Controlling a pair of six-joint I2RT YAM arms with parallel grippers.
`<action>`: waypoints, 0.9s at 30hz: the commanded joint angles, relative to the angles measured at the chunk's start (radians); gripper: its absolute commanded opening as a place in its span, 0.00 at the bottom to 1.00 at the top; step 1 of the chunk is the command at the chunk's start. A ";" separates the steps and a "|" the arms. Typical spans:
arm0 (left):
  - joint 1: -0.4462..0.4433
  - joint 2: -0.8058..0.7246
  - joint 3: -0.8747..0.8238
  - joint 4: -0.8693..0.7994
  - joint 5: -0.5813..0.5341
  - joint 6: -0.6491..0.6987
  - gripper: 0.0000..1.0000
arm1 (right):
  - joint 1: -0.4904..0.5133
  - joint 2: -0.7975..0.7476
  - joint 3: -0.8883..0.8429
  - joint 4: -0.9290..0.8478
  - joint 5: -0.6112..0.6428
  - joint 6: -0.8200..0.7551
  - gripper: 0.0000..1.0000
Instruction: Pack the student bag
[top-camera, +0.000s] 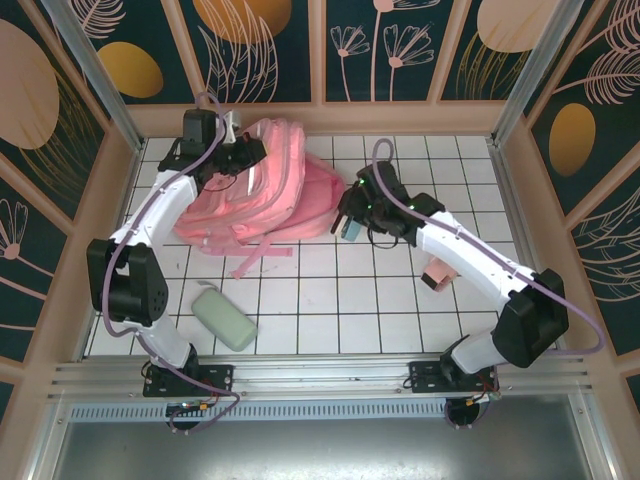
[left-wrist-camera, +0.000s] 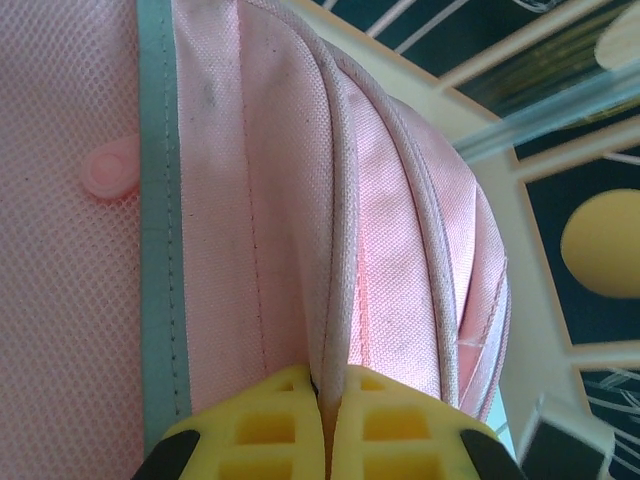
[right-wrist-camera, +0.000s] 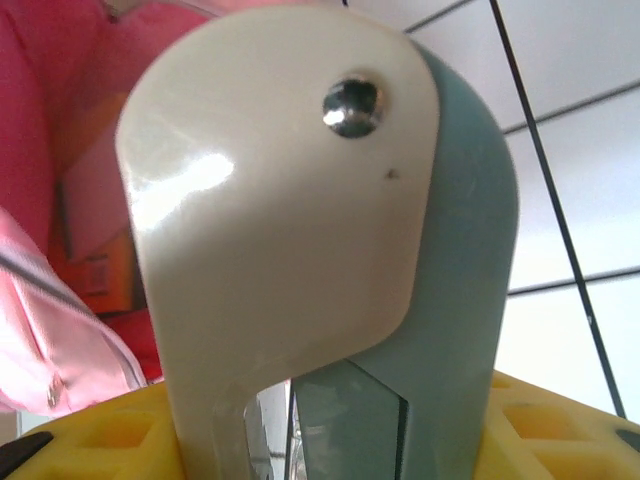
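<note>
the student bag (top-camera: 262, 190), a large soft pink fabric backpack, lay on its side at the far left of the white tiled counter (top-camera: 330, 300), its loose pink straps (top-camera: 255, 262) trailing toward the near edge. the left gripper (top-camera: 247, 152) sat on the bag's far end. in the left wrist view the left gripper (left-wrist-camera: 325, 388) had its yellow fingers (left-wrist-camera: 265, 425) pressed together, with a raised piped fold of pink fabric (left-wrist-camera: 335, 300) pinched between them. to the left of that fold ran a pale grey-green strip (left-wrist-camera: 160, 200), and beyond it a mesh panel carried a round pink snap button (left-wrist-camera: 110, 170).

the right gripper (top-camera: 350, 222) hung just beside the bag's right edge, over the counter. up close, the right gripper (right-wrist-camera: 330, 425) was clamped on a cream and grey-blue plastic object (right-wrist-camera: 300, 220) with a rounded top and a shiny metal rivet (right-wrist-camera: 351, 105). the object stood upright between the yellow fingers (right-wrist-camera: 100, 435). i could not tell what the object was. behind it on the left showed the bag's darker pink inside (right-wrist-camera: 40, 120).

a pale green rounded pouch (top-camera: 225, 318) lay on the counter near the left arm's base, apart from the bag. a small pink item (top-camera: 437, 276) rested on the tiles, partly under the right forearm.
</note>
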 joint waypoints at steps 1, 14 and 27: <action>-0.032 0.004 0.118 0.021 0.165 0.063 0.00 | -0.065 0.017 0.031 0.148 -0.156 -0.135 0.38; -0.085 0.112 0.338 -0.107 0.327 0.141 0.00 | -0.151 0.282 0.142 0.303 -0.515 -0.143 0.39; -0.098 0.108 0.339 -0.063 0.411 0.130 0.00 | -0.136 0.494 0.259 0.487 -0.556 0.118 0.45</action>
